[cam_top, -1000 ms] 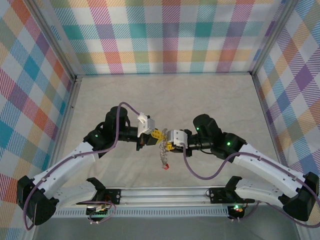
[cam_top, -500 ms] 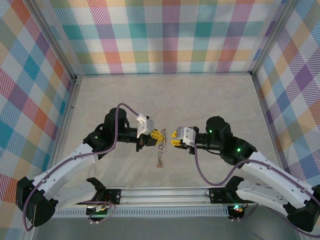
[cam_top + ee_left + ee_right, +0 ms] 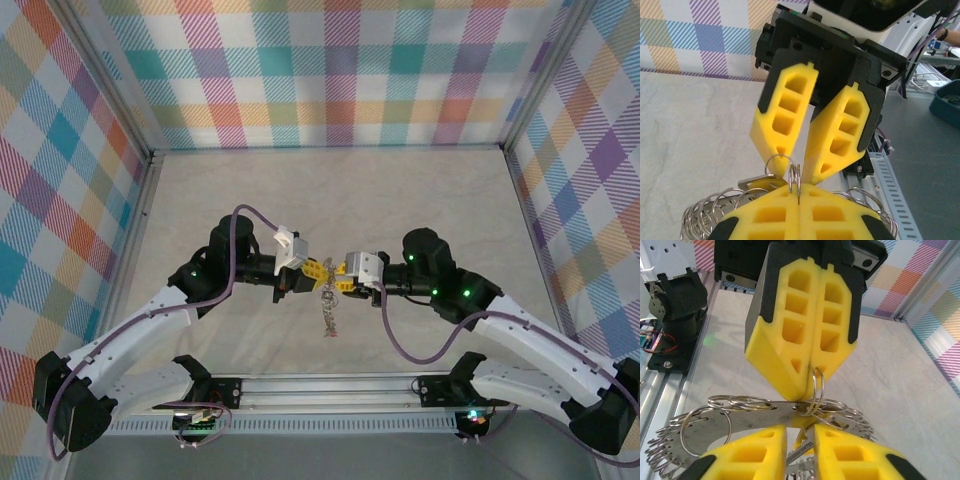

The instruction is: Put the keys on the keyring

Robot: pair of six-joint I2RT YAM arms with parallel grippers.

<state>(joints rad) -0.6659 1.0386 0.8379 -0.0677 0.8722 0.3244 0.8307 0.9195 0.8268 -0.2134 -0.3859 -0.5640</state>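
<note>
You've got the left gripper (image 3: 316, 271) clamped shut on one small loop (image 3: 816, 387) of the keyring (image 3: 326, 306), mid-frame in the top view. The rest of the keyring hangs straight down below the fingertips. The right gripper (image 3: 345, 272) faces it tip to tip, with its jaws parted by a narrow gap and its tips just beside that same loop. Can't tell from either wrist view whether it's pinching anything.
</note>
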